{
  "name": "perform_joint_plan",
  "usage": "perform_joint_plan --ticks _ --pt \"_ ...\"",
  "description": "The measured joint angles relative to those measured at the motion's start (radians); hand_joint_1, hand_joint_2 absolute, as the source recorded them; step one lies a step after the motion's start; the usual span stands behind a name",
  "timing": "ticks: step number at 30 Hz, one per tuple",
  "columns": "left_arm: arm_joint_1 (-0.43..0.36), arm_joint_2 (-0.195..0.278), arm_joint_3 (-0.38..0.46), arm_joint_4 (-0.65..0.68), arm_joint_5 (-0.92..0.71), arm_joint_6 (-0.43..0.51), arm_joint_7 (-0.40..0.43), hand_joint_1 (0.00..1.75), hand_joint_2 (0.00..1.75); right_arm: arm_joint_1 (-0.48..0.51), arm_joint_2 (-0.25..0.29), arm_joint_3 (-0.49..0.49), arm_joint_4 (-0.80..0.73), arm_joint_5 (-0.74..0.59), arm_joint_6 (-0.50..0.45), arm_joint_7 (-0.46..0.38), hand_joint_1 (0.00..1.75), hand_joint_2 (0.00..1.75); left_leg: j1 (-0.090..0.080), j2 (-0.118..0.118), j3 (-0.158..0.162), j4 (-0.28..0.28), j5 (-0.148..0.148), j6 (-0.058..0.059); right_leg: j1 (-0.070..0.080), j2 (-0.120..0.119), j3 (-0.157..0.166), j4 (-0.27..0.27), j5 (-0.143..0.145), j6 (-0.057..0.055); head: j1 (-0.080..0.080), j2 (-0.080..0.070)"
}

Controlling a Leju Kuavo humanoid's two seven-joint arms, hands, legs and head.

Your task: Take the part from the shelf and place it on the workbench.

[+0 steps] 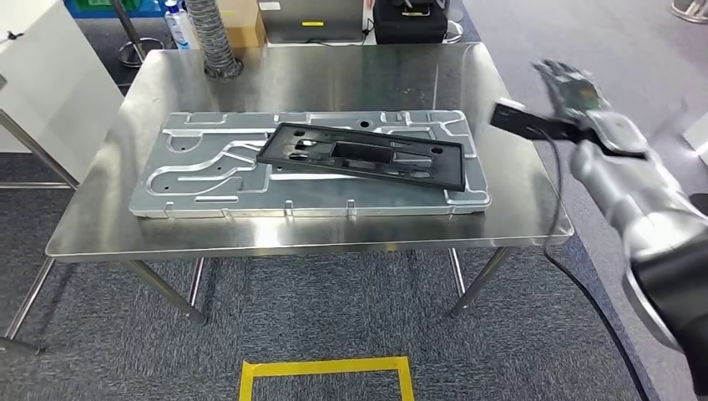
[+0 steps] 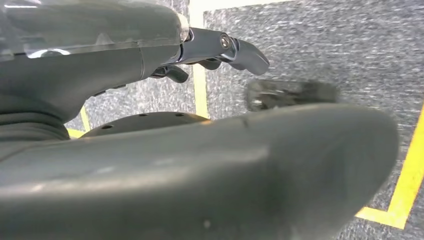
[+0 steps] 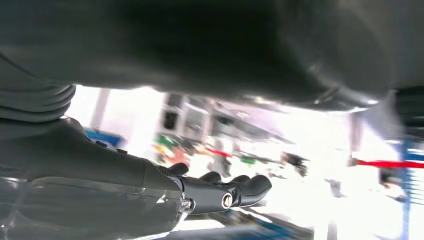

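A long black frame-shaped part (image 1: 363,156) lies flat and slightly askew on a silver machined plate (image 1: 209,180), which rests on the steel workbench (image 1: 317,75). My right hand (image 1: 572,88) is raised beyond the bench's right edge, clear of the part, its fingers spread and holding nothing. In the right wrist view the right hand (image 3: 100,175) has its dark fingers (image 3: 240,190) stretched out against a bright, blurred room. My left hand (image 2: 150,165) hangs over grey carpet, its fingers (image 2: 235,50) extended with nothing in them.
A grey ribbed hose (image 1: 213,38) stands on the bench's back left; a cardboard box (image 1: 242,21) and a black case (image 1: 409,21) stand behind the bench. A white cabinet (image 1: 42,75) is at the left. Yellow floor tape (image 1: 326,372) marks a square in front. A black cable (image 1: 555,192) hangs from my right wrist.
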Motion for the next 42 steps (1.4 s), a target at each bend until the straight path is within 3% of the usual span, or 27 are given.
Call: perform_joint_plan --ticks 1,2,3,6,8,10,12,15,16,17,19,21,23,25,26,27,30,31,32,34,35,37,38,39,40,41,42 --pt "0.002 0.0 0.001 0.0 0.0 0.0 0.0 0.0 0.0 0.033 -0.024 -0.019 0.004 -0.026 -0.019 0.004 0.0 0.0 0.003 0.0 -0.005 0.05 -0.02 -0.002 0.0 -0.003 -0.006 0.002 0.004 0.001 0.0 0.0" --pt "0.003 0.0 0.002 0.0 0.0 0.0 -0.001 0.0 0.0 0.072 -0.045 -0.041 0.008 -0.054 -0.038 0.006 0.0 0.0 0.005 0.001 0.009 0.061 -0.02 -0.003 0.0 -0.005 -0.012 0.004 0.006 0.003 0.0 0.0" --pt "0.004 0.0 0.002 0.0 -0.001 0.0 -0.001 0.0 0.0 0.117 -0.063 -0.065 0.011 -0.084 -0.059 0.005 0.0 0.0 0.007 0.001 0.043 0.029 -0.003 -0.002 -0.001 -0.006 -0.016 0.008 0.007 0.004 0.0 0.0" --pt "0.002 0.0 0.004 0.0 -0.006 0.0 -0.001 0.0 0.0 0.28 -0.101 -0.155 0.018 -0.182 -0.135 -0.012 0.0 0.0 0.005 -0.006 0.172 -0.159 0.038 0.009 0.0 -0.009 -0.025 0.018 0.006 0.013 0.0 0.0" --pt "0.001 0.0 0.004 0.0 -0.011 -0.001 0.0 0.0 0.0 0.401 -0.11 -0.223 0.023 -0.24 -0.173 -0.027 0.0 0.0 0.001 -0.012 0.2 -0.205 0.031 0.016 -0.001 -0.012 -0.029 0.018 0.011 0.024 0.0 0.0" --pt "0.0 0.001 0.004 0.0 -0.015 -0.002 0.001 0.0 0.0 0.512 -0.11 -0.283 0.026 -0.282 -0.194 -0.04 0.0 0.0 0.0 -0.012 0.203 -0.222 0.041 0.025 -0.005 -0.011 -0.03 0.016 0.014 0.036 0.0 0.0" --pt "-0.004 0.001 0.004 0.0 -0.018 -0.004 0.001 0.0 0.0 0.612 -0.102 -0.343 0.028 -0.317 -0.211 -0.054 0.0 0.0 0.002 -0.011 0.204 -0.246 0.056 0.04 -0.01 -0.002 -0.043 0.044 -0.023 0.045 0.0 0.0" --pt "-0.009 0.003 0.004 0.0 -0.022 -0.009 0.001 0.0 0.0 0.735 -0.066 -0.433 0.033 -0.376 -0.207 -0.08 0.0 0.0 0.001 -0.009 0.188 -0.253 0.077 0.048 -0.014 0.011 -0.097 0.213 -0.143 0.054 0.0 0.0" --pt "-0.009 0.003 0.004 0.0 -0.022 -0.01 0.001 0.0 0.0 0.772 -0.048 -0.462 0.035 -0.397 -0.194 -0.09 0.0 0.0 0.001 -0.007 0.178 -0.25 0.082 0.047 -0.016 0.012 -0.108 0.264 -0.162 0.057 0.0 0.0" --pt "-0.009 0.004 0.004 0.0 -0.023 -0.011 0.001 0.0 0.0 0.805 -0.027 -0.49 0.037 -0.42 -0.174 -0.099 0.0 0.0 0.001 -0.005 0.167 -0.246 0.088 0.046 -0.018 0.012 -0.105 0.285 -0.159 0.06 0.0 0.0" --pt "-0.009 0.005 0.004 0.0 -0.025 -0.011 0.002 0.0 0.0 0.859 0.013 -0.548 0.042 -0.467 -0.133 -0.116 0.0 0.0 0.003 -0.002 0.137 -0.232 0.101 0.039 -0.025 0.011 -0.05 0.226 -0.106 0.066 0.0 0.0" --pt "-0.01 0.005 0.003 0.0 -0.031 -0.011 0.004 0.0 0.0 0.898 0.056 -0.607 0.047 -0.521 -0.091 -0.126 0.0 0.0 0.004 0.0 0.108 -0.214 0.113 0.027 -0.027 0.013 0.033 0.098 -0.082 0.067 0.0 0.0" --pt "-0.012 0.006 0.0 0.0 -0.037 -0.011 0.008 0.0 0.0 0.937 0.105 -0.667 0.052 -0.58 -0.05 -0.131 0.0 0.0 0.004 0.0 0.099 -0.207 0.127 0.013 -0.02 0.018 0.07 0.032 -0.093 0.052 -0.001 0.0" --pt "-0.011 0.006 -0.003 0.0 -0.042 -0.011 0.014 0.0 0.0 0.974 0.159 -0.726 0.062 -0.64 -0.017 -0.127 0.0 0.0 0.005 0.0 0.099 -0.21 0.141 -0.002 -0.015 0.019 0.061 0.031 -0.082 0.031 -0.001 0.0" --pt "-0.01 0.007 -0.004 0.0 -0.044 -0.011 0.017 0.0 0.0 0.989 0.185 -0.755 0.068 -0.667 -0.004 -0.121 0.0 0.0 0.008 0.0 0.093 -0.206 0.133 -0.009 -0.014 0.018 0.053 0.032 -0.073 0.022 -0.001 0.0" --pt "-0.009 0.007 -0.006 0.0 -0.047 -0.011 0.019 0.0 0.0 1.003 0.213 -0.782 0.072 -0.689 0.005 -0.114 0.0 0.0 0.01 0.001 0.084 -0.186 0.102 -0.014 -0.014 0.017 0.041 0.031 -0.061 0.011 -0.001 0.0" --pt "-0.01 0.007 -0.009 0.0 -0.055 -0.01 0.022 0.0 0.0 1.04 0.283 -0.852 0.085 -0.737 0.014 -0.086 0.0 0.0 0.012 0.001 0.048 -0.019 -0.069 -0.022 -0.01 0.015 -0.007 0.032 -0.02 -0.006 -0.001 0.0" --pt "-0.011 0.007 -0.011 0.0 -0.056 -0.01 0.023 0.0 0.0 1.051 0.302 -0.872 0.089 -0.757 0.019 -0.068 0.0 0.0 0.012 0.001 0.044 0.046 -0.1 -0.024 -0.008 0.015 -0.025 0.032 -0.005 -0.007 -0.001 0.0" --pt "-0.012 0.007 -0.012 0.0 -0.058 -0.01 0.025 0.0 0.0 1.062 0.321 -0.891 0.093 -0.782 0.024 -0.048 0.0 0.0 0.011 0.001 0.05 0.09 -0.103 -0.024 -0.005 0.015 -0.044 0.033 0.009 -0.007 -0.002 0.0" --pt "-0.013 0.007 -0.013 0.0 -0.061 -0.008 0.028 0.0 0.0 1.086 0.366 -0.942 0.101 -0.844 0.035 -0.017 0.0 0.0 0.011 0.0 0.11 0.083 -0.052 -0.017 0.002 0.015 -0.082 0.034 0.038 -0.007 -0.001 0.0" --pt "-0.014 0.007 -0.013 0.0 -0.061 -0.005 0.028 0.0 0.0 1.098 0.39 -0.97 0.104 -0.87 0.038 -0.01 0.0 0.0 0.01 -0.001 0.169 0.028 -0.036 -0.011 0.004 0.015 -0.098 0.035 0.052 -0.006 -0.002 0.0" --pt "-0.017 0.007 -0.013 0.0 -0.06 0.0 0.028 0.0 0.0 1.121 0.433 -1.02 0.107 -0.9 0.042 -0.009 0.0 0.0 0.003 -0.004 0.314 -0.151 -0.063 0.004 0.008 0.017 -0.117 0.036 0.077 0.0 -0.001 0.0" --pt "-0.019 0.007 -0.014 0.0 -0.06 0.002 0.027 0.0 0.0 1.129 0.448 -1.036 0.109 -0.905 0.043 -0.009 0.0 0.0 -0.002 -0.005 0.363 -0.22 -0.085 0.012 0.006 0.017 -0.119 0.034 0.089 0.004 -0.001 0.0" --pt "-0.02 0.007 -0.014 0.0 -0.059 0.003 0.027 0.0 0.0 1.136 0.461 -1.048 0.111 -0.907 0.044 -0.005 0.0 0.0 -0.007 -0.004 0.389 -0.264 -0.097 0.018 0.004 0.018 -0.121 0.029 0.103 0.01 -0.001 0.0" --pt "-0.02 0.006 -0.014 0.0 -0.059 0.003 0.027 0.0 0.0 1.143 0.471 -1.057 0.114 -0.907 0.043 0.007 0.0 0.0 -0.009 -0.002 0.387 -0.276 -0.092 0.025 0.002 0.02 -0.123 0.021 0.119 0.016 -0.001 0.0" --pt "-0.019 0.005 -0.014 0.0 -0.058 0.003 0.027 0.0 0.0 1.148 0.482 -1.066 0.118 -0.906 0.04 0.026 0.0 0.0 -0.01 0.002 0.375 -0.276 -0.076 0.032 -0.001 0.022 -0.129 0.018 0.12 0.021 -0.001 0.0" --pt "-0.017 0.005 -0.014 0.0 -0.057 0.004 0.028 0.0 0.0 1.151 0.492 -1.073 0.121 -0.905 0.034 0.051 0.0 0.0 -0.01 0.006 0.36 -0.279 -0.06 0.041 -0.002 0.023 -0.139 0.029 0.098 0.026 0.0 0.0"
